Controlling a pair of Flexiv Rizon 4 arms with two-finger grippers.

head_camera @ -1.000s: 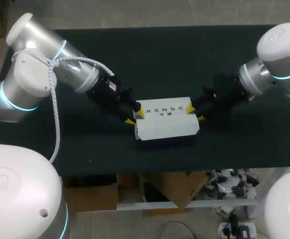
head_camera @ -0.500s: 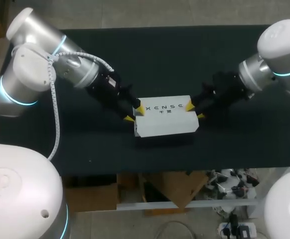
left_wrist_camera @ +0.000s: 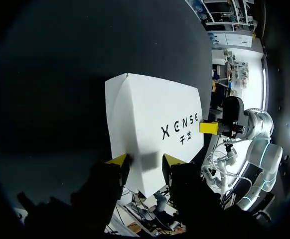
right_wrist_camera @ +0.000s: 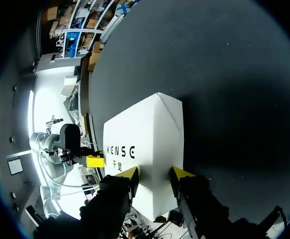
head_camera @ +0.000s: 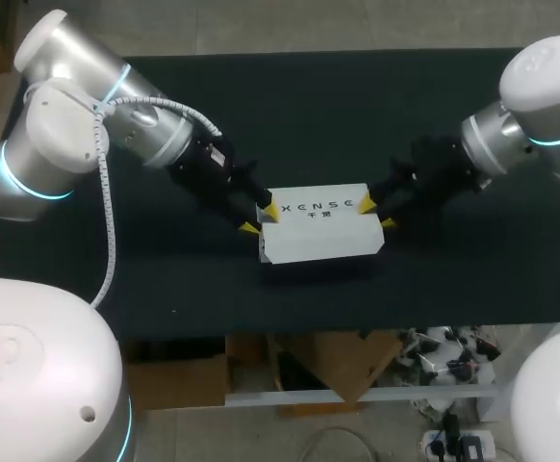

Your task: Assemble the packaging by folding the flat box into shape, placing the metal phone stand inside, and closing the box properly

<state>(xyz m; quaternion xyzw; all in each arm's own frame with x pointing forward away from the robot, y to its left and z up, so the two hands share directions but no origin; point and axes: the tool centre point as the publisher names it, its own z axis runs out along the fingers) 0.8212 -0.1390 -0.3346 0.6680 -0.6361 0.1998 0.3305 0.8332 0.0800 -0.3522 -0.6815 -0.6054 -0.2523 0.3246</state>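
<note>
White cardboard box [head_camera: 320,233], folded into a closed rectangular block, with dark lettering printed on its upper face. It is held by both grippers above the middle of the black table [head_camera: 357,115], long side running left to right.

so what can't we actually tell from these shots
- The phone stand: seen in no view. If it is inside, the walls of the box hide it.
- The box end flaps: in the head view the left gripper and right gripper cover them. In each wrist view that gripper's fingers block part of the near end.
</note>
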